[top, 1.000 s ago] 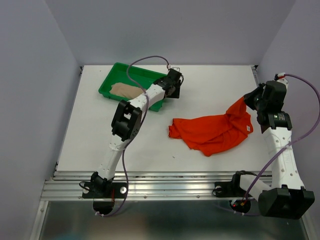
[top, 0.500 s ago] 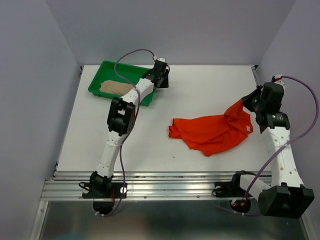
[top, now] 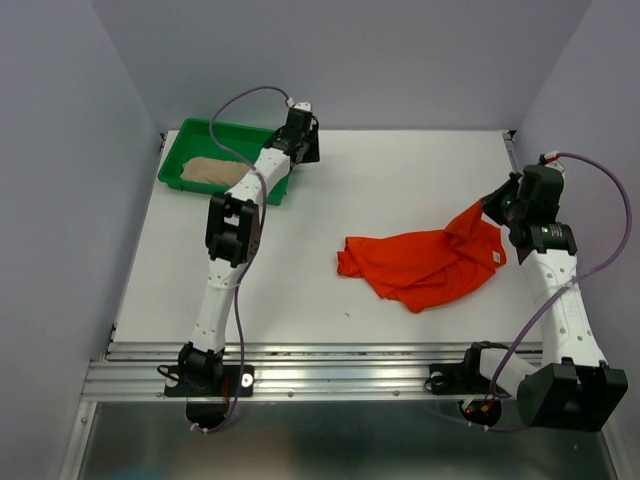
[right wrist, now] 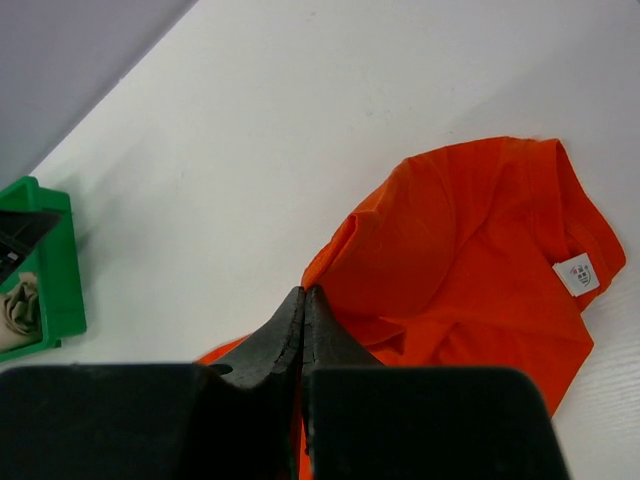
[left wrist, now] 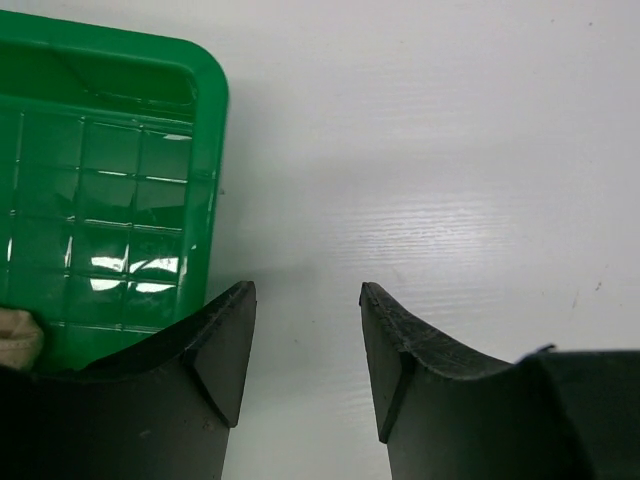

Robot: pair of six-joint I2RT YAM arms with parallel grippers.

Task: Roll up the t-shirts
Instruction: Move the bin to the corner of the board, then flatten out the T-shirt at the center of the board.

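The orange-red t-shirt (top: 425,262) lies crumpled right of the table's middle, its right edge lifted. My right gripper (top: 490,207) is shut on that raised edge; in the right wrist view the shirt (right wrist: 470,250) hangs from the closed right gripper (right wrist: 303,292), its white label showing. The beige t-shirt (top: 208,172) lies rolled up in the green tray (top: 178,148) at the back left; a corner of it shows in the left wrist view (left wrist: 15,335). My left gripper (top: 302,148) is open and empty beside the tray's right end, with the left gripper's jaws (left wrist: 305,300) apart over bare table.
The green tray (left wrist: 212,110) sits against the table's back left corner, its rim touching my left finger's side. Grey walls close in the table on three sides. A metal rail (top: 330,365) runs along the near edge.
My left arm has pushed the green tray with the beige shirt leftward and back toward the far left corner. My right gripper stays shut on the orange shirt's edge, nearly still.
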